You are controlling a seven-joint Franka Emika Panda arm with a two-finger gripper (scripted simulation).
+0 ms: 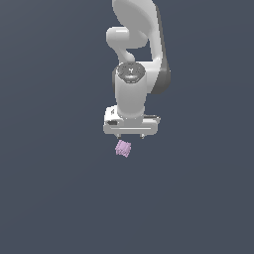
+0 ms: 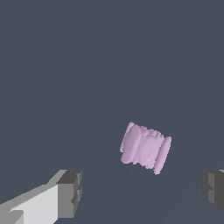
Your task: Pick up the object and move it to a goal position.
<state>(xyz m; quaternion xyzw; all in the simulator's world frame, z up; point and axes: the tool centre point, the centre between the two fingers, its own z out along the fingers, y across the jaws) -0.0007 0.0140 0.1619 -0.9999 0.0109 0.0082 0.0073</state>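
Observation:
The object (image 1: 123, 148) is a small pale lilac ribbed piece lying on the dark grey floor, just in front of and below the white gripper (image 1: 130, 135) in the exterior view. In the wrist view the object (image 2: 145, 148) lies on its side, ribs showing, ahead of the gripper (image 2: 142, 192) and between the lines of its two fingers. The jaws stand wide apart and hold nothing. One grey fingertip (image 2: 71, 192) and the other fingertip (image 2: 214, 189) both stand clear of the object.
The white arm (image 1: 136, 54) rises behind the gripper in the exterior view. A plain dark grey floor (image 1: 49, 198) fills the rest of both views. No goal marker shows.

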